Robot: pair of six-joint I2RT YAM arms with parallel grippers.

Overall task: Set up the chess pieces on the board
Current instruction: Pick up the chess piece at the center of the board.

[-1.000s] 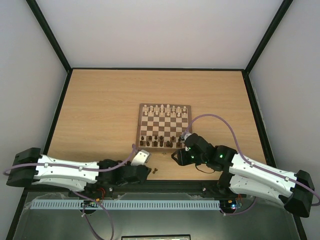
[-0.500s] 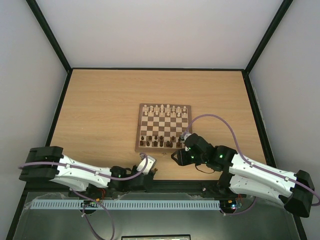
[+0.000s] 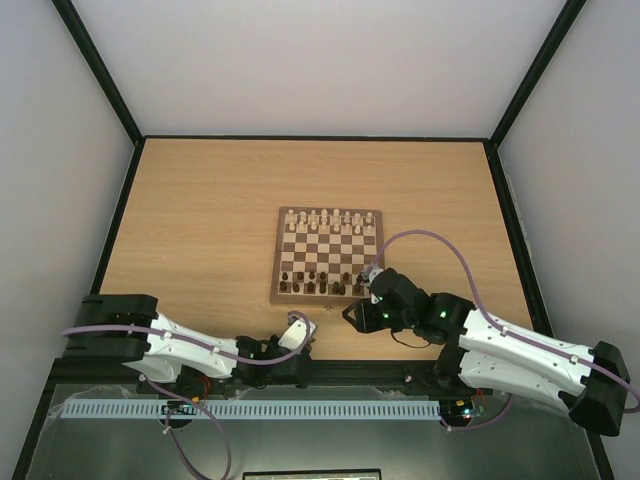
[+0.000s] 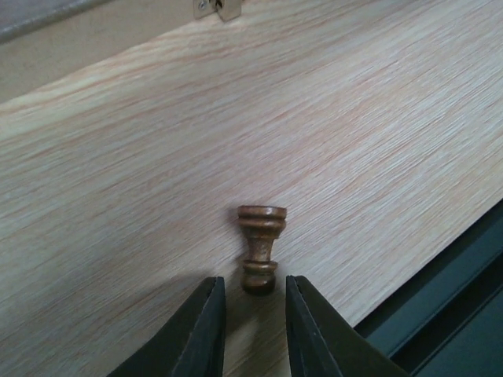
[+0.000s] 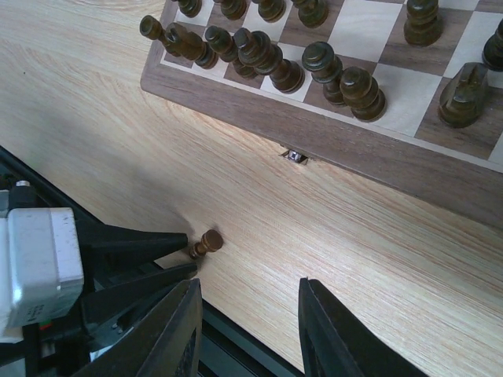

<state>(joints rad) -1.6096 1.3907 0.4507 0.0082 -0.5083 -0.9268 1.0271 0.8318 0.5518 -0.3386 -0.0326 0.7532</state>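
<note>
One dark brown chess piece (image 4: 261, 247) lies on its side on the table, off the board and near the front edge. It also shows in the right wrist view (image 5: 206, 242), but in the top view (image 3: 311, 341) the left gripper hides it. My left gripper (image 4: 253, 287) is open, with the jaws either side of the piece's narrow end and not touching it. In the top view the left gripper (image 3: 303, 333) is low by the front rail. My right gripper (image 5: 250, 284) is open and empty, hovering near the board's front right corner (image 3: 352, 312). The board (image 3: 328, 299) holds several dark pieces (image 3: 320, 283) on its near rows.
Pale cream pieces (image 3: 330, 218) fill the board's far rows. A small metal latch (image 5: 295, 157) sits on the board's near edge. The black front rail (image 4: 440, 314) runs just right of the lying piece. Black posts frame the table's sides.
My left arm has swung in along the front edge, and its gripper has moved right up to the lying piece. The right arm has stayed almost still.
</note>
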